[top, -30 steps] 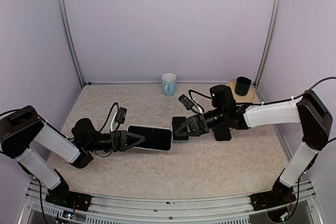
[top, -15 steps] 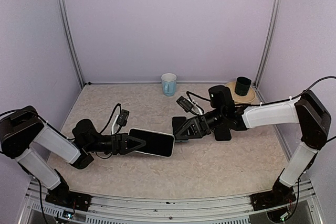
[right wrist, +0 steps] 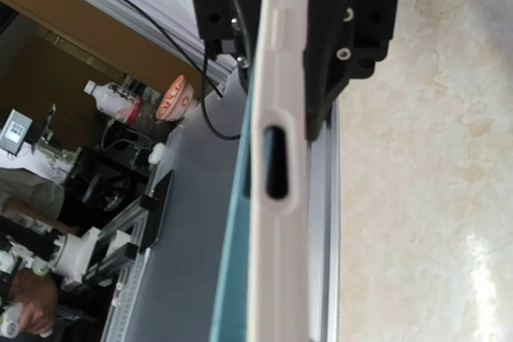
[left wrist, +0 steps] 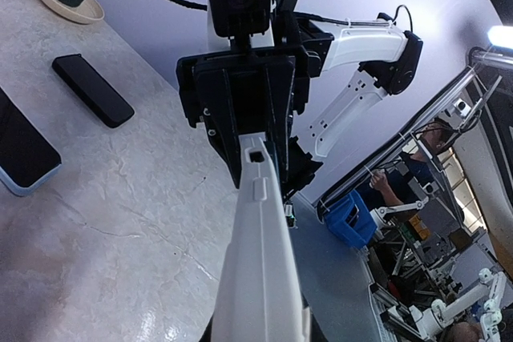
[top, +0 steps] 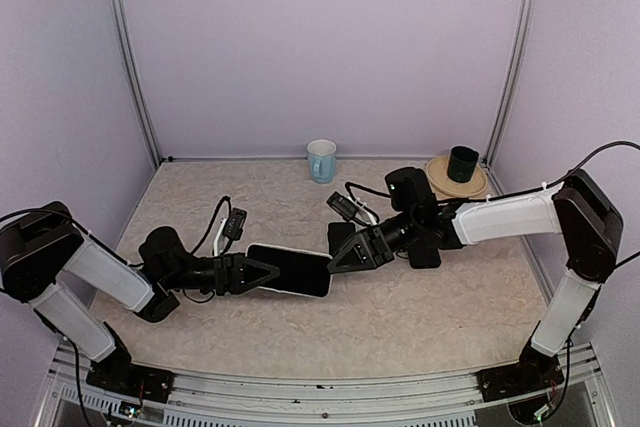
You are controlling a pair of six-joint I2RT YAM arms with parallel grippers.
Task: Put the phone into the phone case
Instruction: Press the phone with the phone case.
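Step in hand: seating the phone in the phone case, the two arms meeting mid-desk.

- Left pincer (top: 265,271): clamped on the near end of the phone case (left wrist: 260,270). The case's long axis points at the right arm.
- Phone (top: 298,271): dark face up, lying inside the white rim of the case.
- Right pincer (top: 338,259): at the far end of the case, nose-on to it. The left wrist view shows its black fingers on either side of the white edge. I cannot tell whether they are apart or already pressing on it, because the end of the case hides the tips.
- Right wrist view: edge-on to the case, with the port slot facing the lens.

How I would do this well:
1. Hold the left grip firm and motionless; it is the anvil.
2. Centre the right fingers on the far end, one on the face and one on the back, not on the rim alone.
3. Squeeze slowly and squarely. A skewed squeeze would likely lever the phone out at the opposite corner.
4. Check the rim line in both wrist views before letting go; a raised corner means another press there.
5. Keep the case clear of the desk (top: 400,327).
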